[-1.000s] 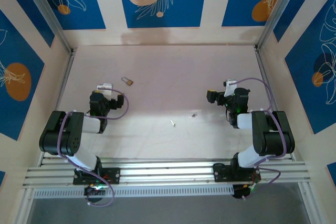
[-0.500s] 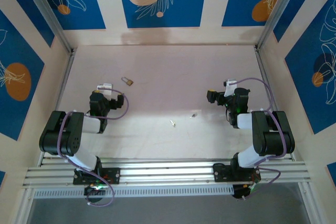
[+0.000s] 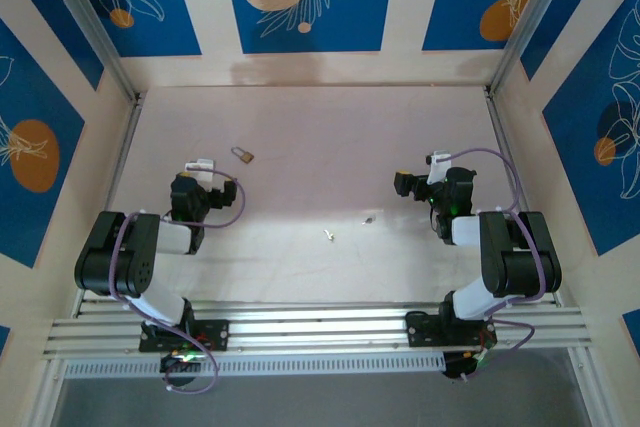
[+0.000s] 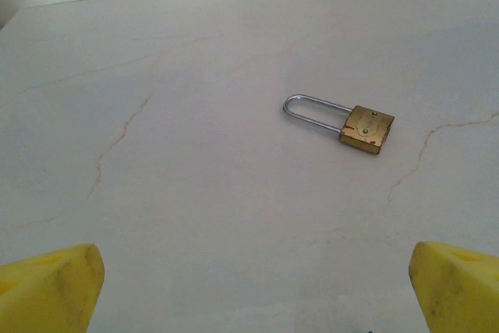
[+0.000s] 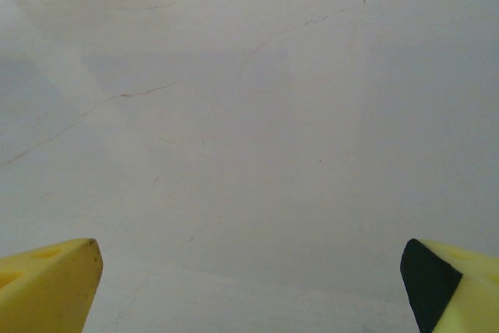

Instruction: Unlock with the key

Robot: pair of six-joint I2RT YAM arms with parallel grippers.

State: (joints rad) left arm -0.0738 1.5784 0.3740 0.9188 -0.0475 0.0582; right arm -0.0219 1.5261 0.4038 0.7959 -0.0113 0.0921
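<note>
Lying on the pale veined table [image 4: 195, 208], a padlock [image 4: 343, 121] is near the left gripper [image 4: 251, 290]; this and the right gripper [image 5: 249, 286] gape empty; blue flowered walls [image 3: 310, 7] stand around

Both arms [image 3: 120, 252] [image 3: 515, 252] folded low (jaws wide)

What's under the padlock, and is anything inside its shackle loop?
The padlock lies flat on the bare table; table shows through its shackle loop. Whatever is beneath the brass body is covered.
</note>
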